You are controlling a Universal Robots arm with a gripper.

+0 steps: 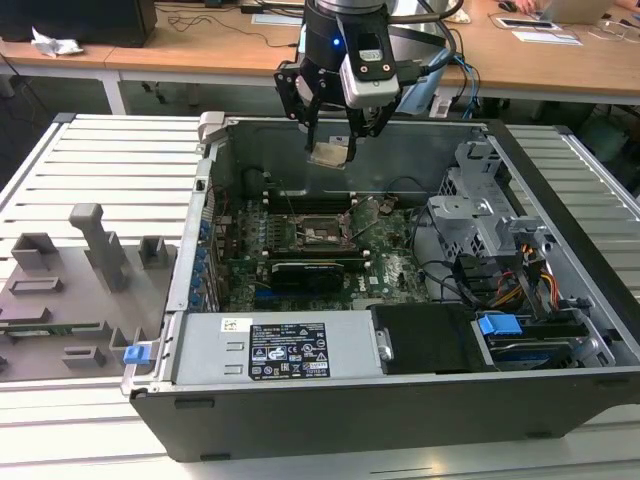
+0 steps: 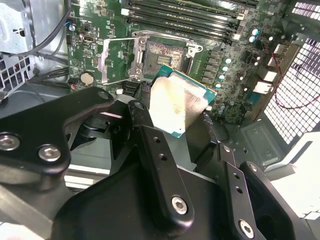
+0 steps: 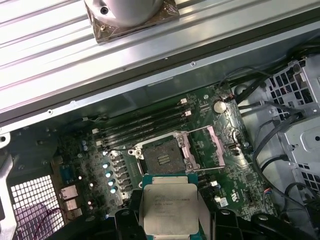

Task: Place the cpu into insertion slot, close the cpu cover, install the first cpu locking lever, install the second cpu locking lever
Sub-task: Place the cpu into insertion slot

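open computer case (image 1: pixel 400 420), lying on its side with the interior facing up; its walls hem in the arm, so a wide approach could knock a finger against sheet metal or the loose cables (image 3: pixel 265 150) beside the board. green circuit board (image 3: pixel 235 170) on the case floor carries the memory slots (image 3: pixel 140 125) just beside the socket. gripper (image 1: pixel 330 150) hangs above the board, its two fingers (image 2: pixel 150 145) clamped on opposite edges of the chip. cpu cover (image 3: pixel 207 147) is swung open to one side of the socket, a bare frame with a square window. it looks free on its hinge, so a brush from a finger could tip it back over the opening. insertion slot (image 3: pixel 161 157), a square black socket with a metal rim, lies uncovered and unfilled, its contact field exposed. cpu (image 3: pixel 170 210) is held in the air with its silver top towards the first wrist camera, well clear of the socket and roughly over it. in the exterior view it appears tilted relative to the board.

likely faults: a tilted or offset descent would land one corner first and could damage the socket contacts. a grip on thin edges alone may let the chip slip. whether the chip's orientation matches the socket cannot be told.
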